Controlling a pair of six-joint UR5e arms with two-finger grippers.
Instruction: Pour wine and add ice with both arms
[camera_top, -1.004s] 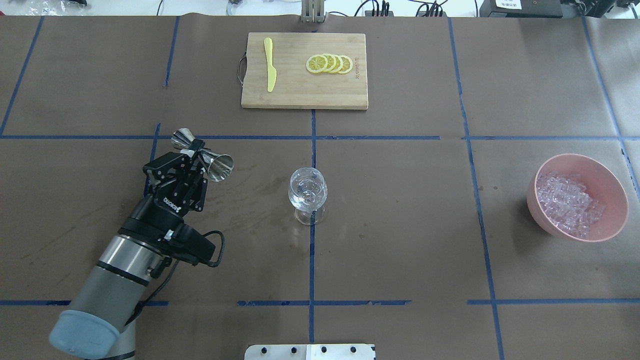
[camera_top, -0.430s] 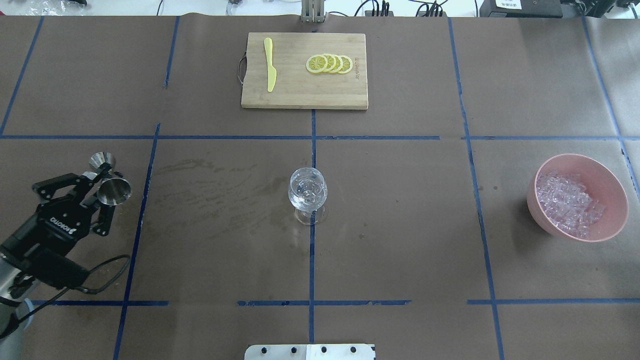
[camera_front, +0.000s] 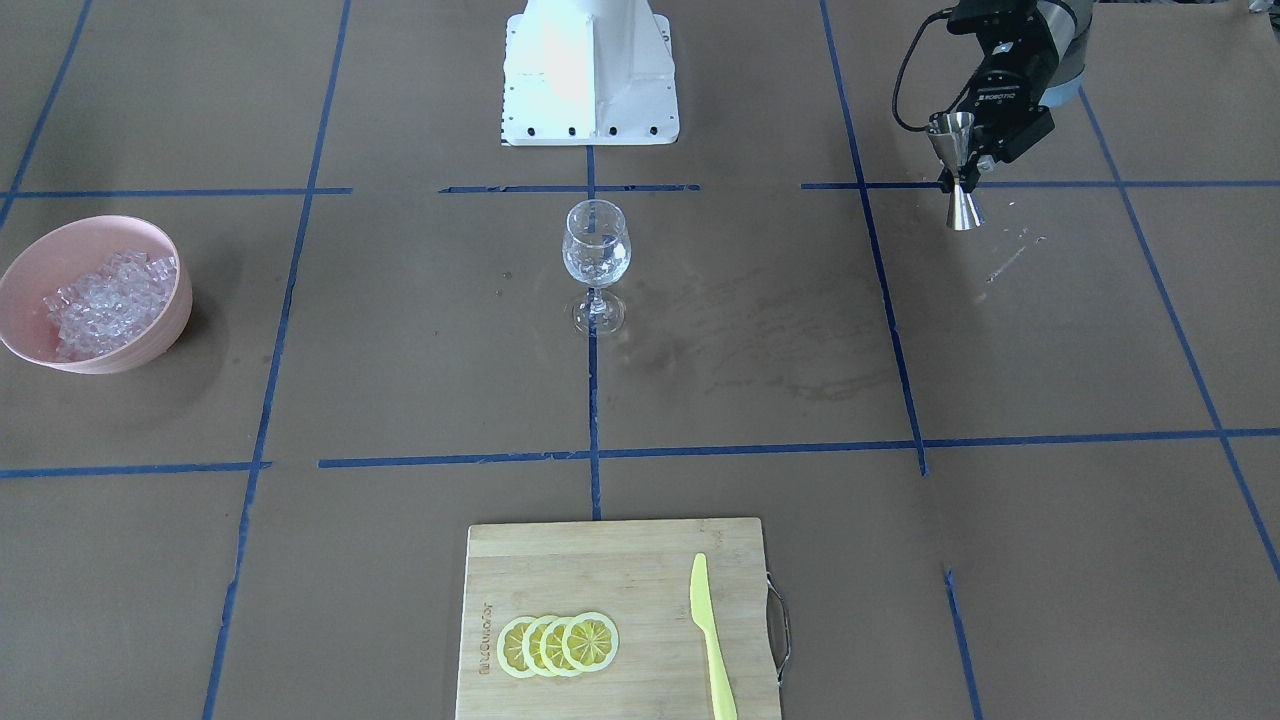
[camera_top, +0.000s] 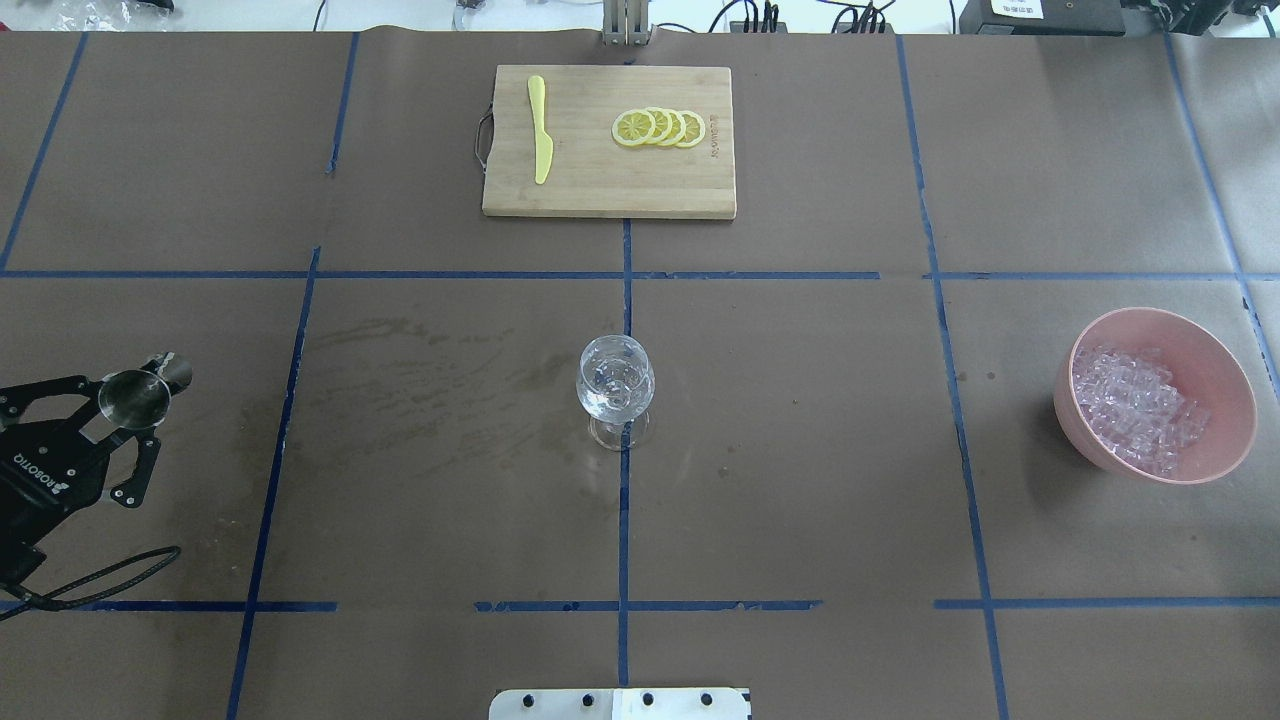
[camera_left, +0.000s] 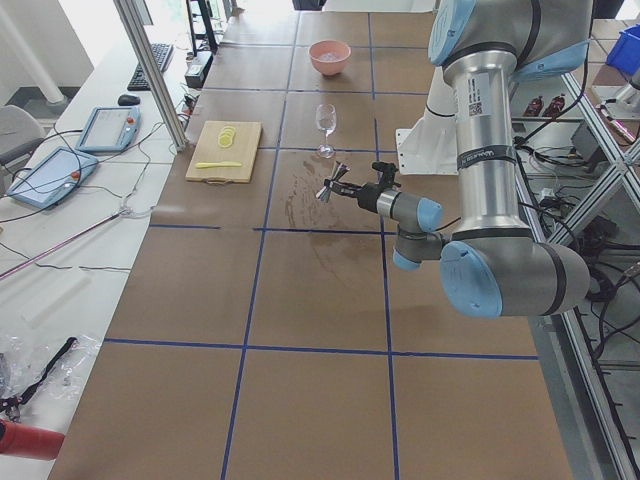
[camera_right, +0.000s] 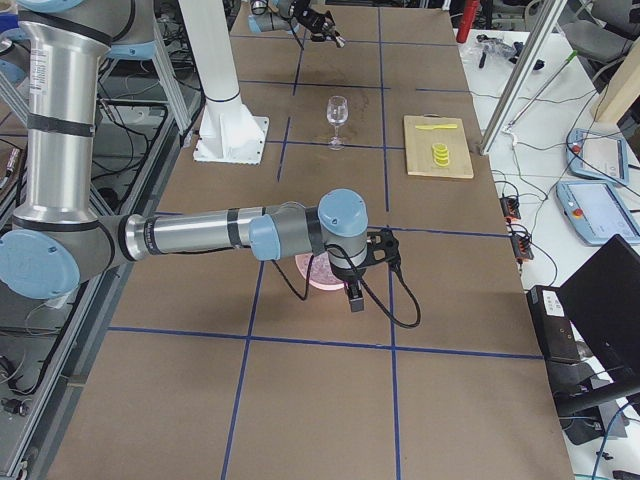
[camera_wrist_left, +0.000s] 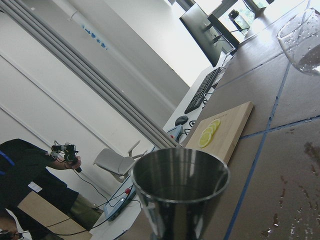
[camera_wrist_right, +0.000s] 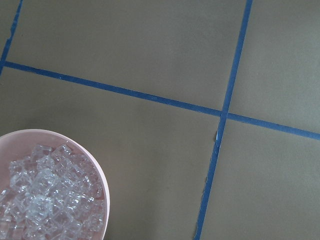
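The left gripper (camera_front: 962, 181) has its black fingers pinching the narrow waist of a polished steel jigger (camera_front: 964, 208), an hourglass of two cones held upright above the tabletop (camera_top: 800, 450), out at the robot's left. Brown paper gridded with blue tape covers the surface, and pale wet smears (camera_top: 420, 375) lie between the jigger and a clear stemmed wine glass (camera_top: 615, 385) at the centre. I cannot make out any wine in it. The ice (camera_top: 1135, 405), a glassy whitish heap of cubes, fills a smooth pink bowl (camera_top: 1236, 380) far right. The right gripper (camera_right: 352, 292) hangs over that bowl; its fingers stand wide open. Beyond the glass, a bamboo board (camera_top: 590, 190) carries lemon slices (camera_top: 660, 127) and a yellow knife (camera_top: 540, 130).
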